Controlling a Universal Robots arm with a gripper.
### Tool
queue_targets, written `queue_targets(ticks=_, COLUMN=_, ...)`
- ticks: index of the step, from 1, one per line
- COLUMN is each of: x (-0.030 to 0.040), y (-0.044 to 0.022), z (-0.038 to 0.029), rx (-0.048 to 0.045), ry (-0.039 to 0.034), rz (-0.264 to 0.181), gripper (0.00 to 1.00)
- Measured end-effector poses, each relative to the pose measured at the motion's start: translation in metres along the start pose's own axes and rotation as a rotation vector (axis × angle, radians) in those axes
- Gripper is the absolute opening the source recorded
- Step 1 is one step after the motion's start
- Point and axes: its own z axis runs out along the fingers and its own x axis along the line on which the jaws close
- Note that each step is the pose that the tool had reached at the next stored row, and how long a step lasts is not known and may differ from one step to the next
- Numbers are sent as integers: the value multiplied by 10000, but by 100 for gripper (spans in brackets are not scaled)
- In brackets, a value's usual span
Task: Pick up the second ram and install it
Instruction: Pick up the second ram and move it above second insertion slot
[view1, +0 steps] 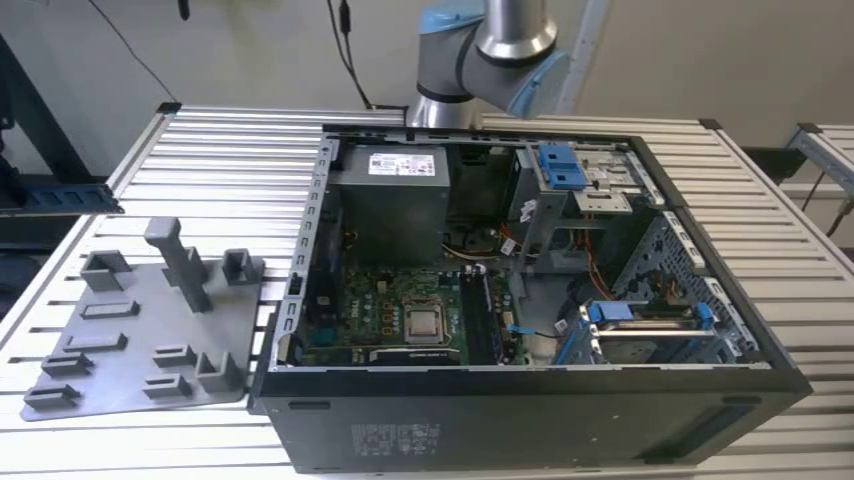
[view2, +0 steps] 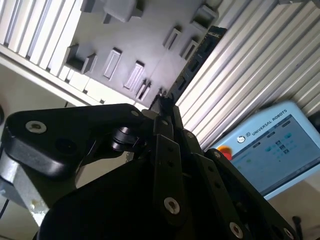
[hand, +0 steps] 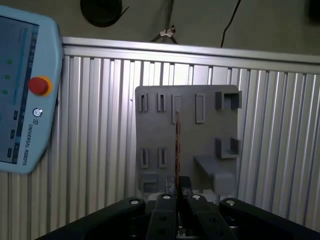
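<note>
Over the grey fixture plate (hand: 200, 145), the gripper (hand: 180, 187) is clenched on the second ram (hand: 177, 140), which projects edge-on from the fingertips across the plate's slots. Near the plate, a teach pendant (hand: 25, 90) lies on the slatted table (hand: 100, 125). An open computer case (view1: 534, 300) stands just beside the plate.

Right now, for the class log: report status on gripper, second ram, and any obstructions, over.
Gripper shut on the second ram. Ram edge-on over grey fixture plate, not yet in computer case. Teach pendant beside plate.
</note>
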Motion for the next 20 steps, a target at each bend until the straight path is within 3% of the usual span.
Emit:
queue_targets(ticks=9, x=9, y=-202, z=1, rx=-29, ry=0, rz=1, gripper=14)
queue_targets(ticks=20, x=17, y=-364, z=5, rx=-35, ry=-2, rz=1, gripper=14)
